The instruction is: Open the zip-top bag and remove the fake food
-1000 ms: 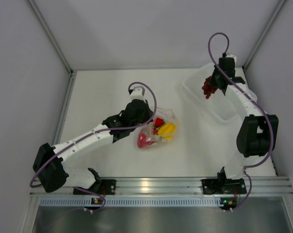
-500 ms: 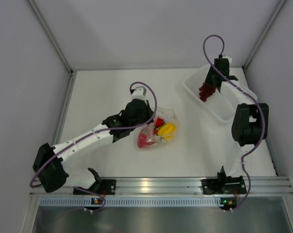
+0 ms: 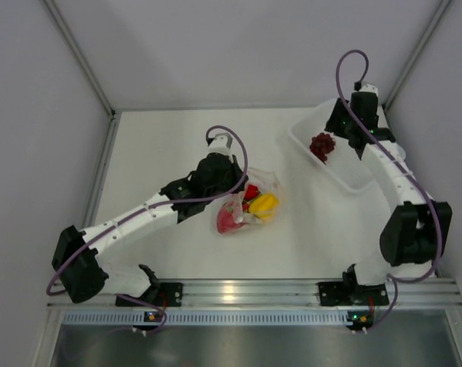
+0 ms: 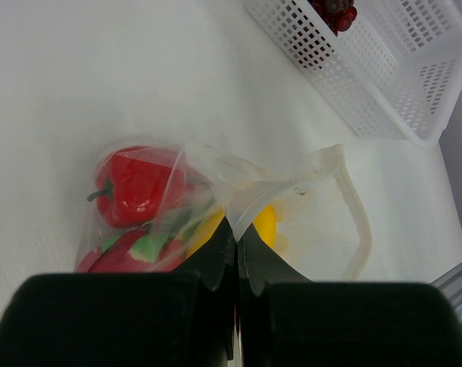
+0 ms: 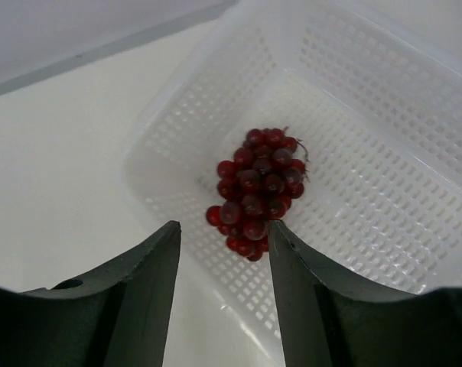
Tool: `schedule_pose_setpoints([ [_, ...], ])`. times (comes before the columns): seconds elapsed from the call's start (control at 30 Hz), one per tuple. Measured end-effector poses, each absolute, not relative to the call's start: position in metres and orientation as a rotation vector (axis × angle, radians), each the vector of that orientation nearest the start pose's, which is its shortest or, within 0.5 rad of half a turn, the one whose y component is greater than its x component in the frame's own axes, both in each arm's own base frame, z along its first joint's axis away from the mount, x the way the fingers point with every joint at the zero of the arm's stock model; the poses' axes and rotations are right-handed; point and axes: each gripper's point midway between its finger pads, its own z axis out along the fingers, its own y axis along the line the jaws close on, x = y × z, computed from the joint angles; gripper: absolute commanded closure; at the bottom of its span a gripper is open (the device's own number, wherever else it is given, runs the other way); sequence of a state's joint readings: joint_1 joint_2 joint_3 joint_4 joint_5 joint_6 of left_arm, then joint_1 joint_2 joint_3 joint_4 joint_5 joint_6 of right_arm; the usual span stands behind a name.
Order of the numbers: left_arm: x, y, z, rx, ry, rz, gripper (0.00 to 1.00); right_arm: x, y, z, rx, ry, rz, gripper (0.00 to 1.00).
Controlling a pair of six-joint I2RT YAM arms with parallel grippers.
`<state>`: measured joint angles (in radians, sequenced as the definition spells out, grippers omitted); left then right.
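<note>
Top external: my left gripper (image 3: 231, 182) pinches an edge of the zip-top bag (image 3: 255, 205) mid-table. My right gripper (image 3: 352, 128) hangs over the white basket (image 3: 353, 182), where the grape bunch (image 3: 321, 145) lies.

Left wrist: my jaws are clamped on the bag's film and its mouth gapes. The red pepper (image 4: 135, 183), yellow pepper (image 4: 266, 222) and leafy pink-red fruit (image 4: 128, 258) sit inside.

Right wrist: my fingers stand apart, gripping nothing (the grapes lie free below). I judge one piece out, three left.
</note>
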<state>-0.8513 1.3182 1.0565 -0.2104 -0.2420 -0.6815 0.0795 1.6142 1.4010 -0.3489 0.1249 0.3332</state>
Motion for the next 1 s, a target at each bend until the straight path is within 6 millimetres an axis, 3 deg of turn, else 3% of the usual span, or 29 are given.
schedule_pose_setpoints([
  [0.07, 0.285, -0.303, 0.224, 0.015, 2.102, -0.725, 1.00, 0.447, 0.049, 0.242, 0.287, 2.055, 0.199, 0.52],
  [0.17, 0.285, -0.307, 0.232, -0.009, 2.094, -0.759, 1.00, 0.395, 0.087, 0.260, 0.184, 2.006, 0.357, 0.53],
  [0.33, 0.286, -0.309, 0.235, -0.064, 2.094, -0.790, 1.00, 0.320, 0.155, 0.251, 0.003, 2.014, 0.604, 0.54],
  [0.47, 0.289, -0.310, 0.240, -0.136, 2.079, -0.818, 1.00, 0.283, 0.188, 0.244, -0.066, 2.014, 0.762, 0.56],
  [0.57, 0.294, -0.312, 0.247, -0.197, 2.052, -0.848, 1.00, 0.265, 0.201, 0.237, -0.087, 2.030, 0.820, 0.57],
  [0.73, 0.304, -0.319, 0.249, -0.309, 2.012, -0.889, 1.00, 0.256, 0.217, 0.231, -0.118, 2.059, 0.852, 0.55],
  [1.0, 0.307, -0.320, 0.253, -0.482, 1.942, -0.893, 1.00, 0.272, 0.222, 0.204, -0.105, 2.147, 0.731, 0.55],
])
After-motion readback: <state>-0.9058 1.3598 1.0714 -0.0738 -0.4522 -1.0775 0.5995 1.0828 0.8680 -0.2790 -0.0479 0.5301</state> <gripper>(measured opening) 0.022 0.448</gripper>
